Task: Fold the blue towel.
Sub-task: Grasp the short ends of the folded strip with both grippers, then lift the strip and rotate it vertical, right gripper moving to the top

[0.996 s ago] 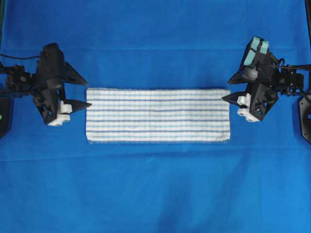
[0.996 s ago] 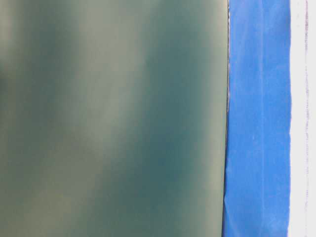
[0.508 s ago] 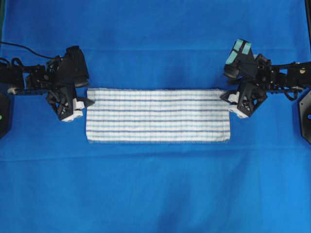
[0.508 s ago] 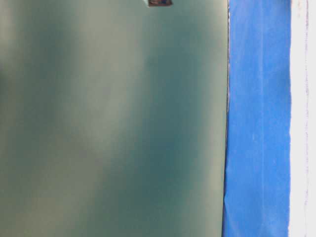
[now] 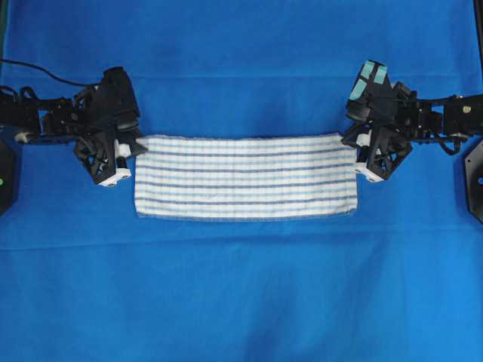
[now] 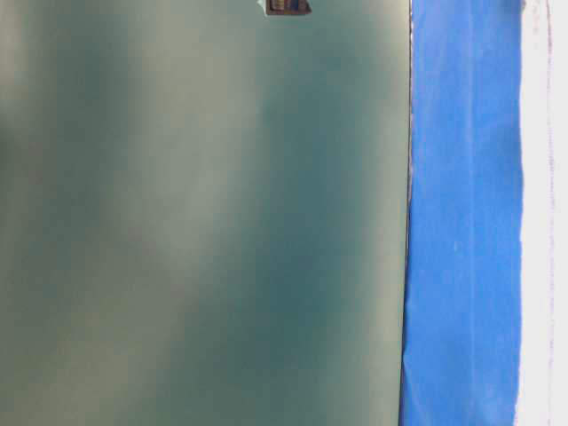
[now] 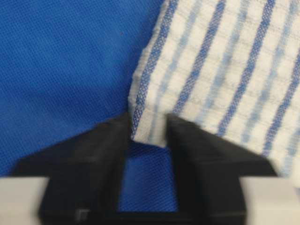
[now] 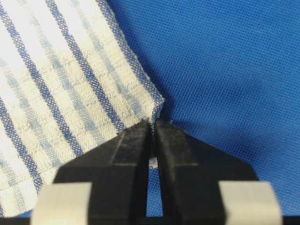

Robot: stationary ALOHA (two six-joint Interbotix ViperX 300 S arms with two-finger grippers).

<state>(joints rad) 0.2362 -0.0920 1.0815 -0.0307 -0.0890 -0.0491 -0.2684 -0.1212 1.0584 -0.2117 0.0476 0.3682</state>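
The blue towel (image 5: 245, 177), white with thin blue stripes, lies as a long folded strip on the solid-blue cloth. My left gripper (image 5: 138, 145) is at its far left corner. In the left wrist view the jaws (image 7: 147, 129) stand narrowly apart, and the towel (image 7: 225, 70) corner fills the gap between them. My right gripper (image 5: 349, 141) is at the far right corner. In the right wrist view it (image 8: 153, 124) is pinched shut on the tip of the towel (image 8: 56, 93) corner.
The solid-blue cloth (image 5: 241, 302) covers the whole table around the towel. The table-level view shows a blurred grey-green surface (image 6: 195, 222), a strip of blue cloth (image 6: 461, 222), a white band along the right side and a small dark object at the top edge.
Both grippers have come in and down onto the towel's far corners and closed on them. The towel's far edge now bows slightly and the corners are drawn up.
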